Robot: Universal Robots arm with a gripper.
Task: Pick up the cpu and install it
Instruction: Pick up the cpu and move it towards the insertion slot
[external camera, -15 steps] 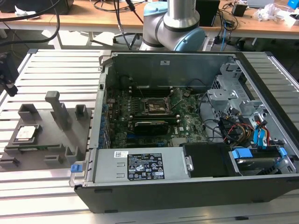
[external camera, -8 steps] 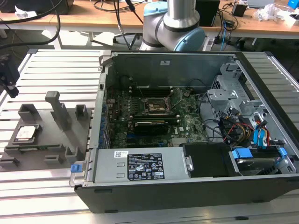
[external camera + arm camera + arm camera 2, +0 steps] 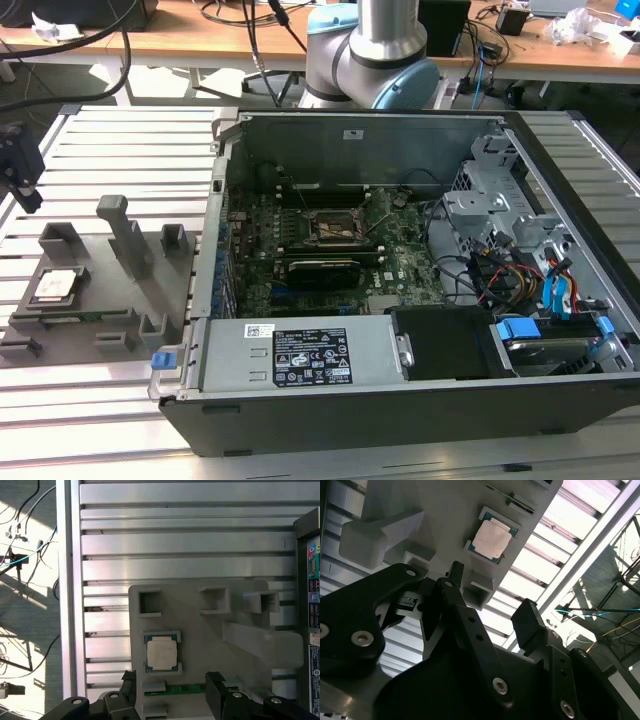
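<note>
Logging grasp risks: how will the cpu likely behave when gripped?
The cpu looks flat and rigid, probably light, unlikely to roll. Its smooth metal top may be slippery. Seated in the fixture, only thin edges seem graspable.

Arm [image 3: 385, 40], behind case [image 3: 400, 428]: silver-grey metal tube, pale-blue rounded joint covers. Gripper [image 3: 27, 195], well off case toward the exterior view's left: matte black throughout. In the second wrist view: broad black links [image 3: 470, 630] with rounded ends, silver screws [image 3: 362, 638] sunk in round recesses. In the first wrist view: blocky black fingers [image 3: 216, 690], flat-faced.
</note>
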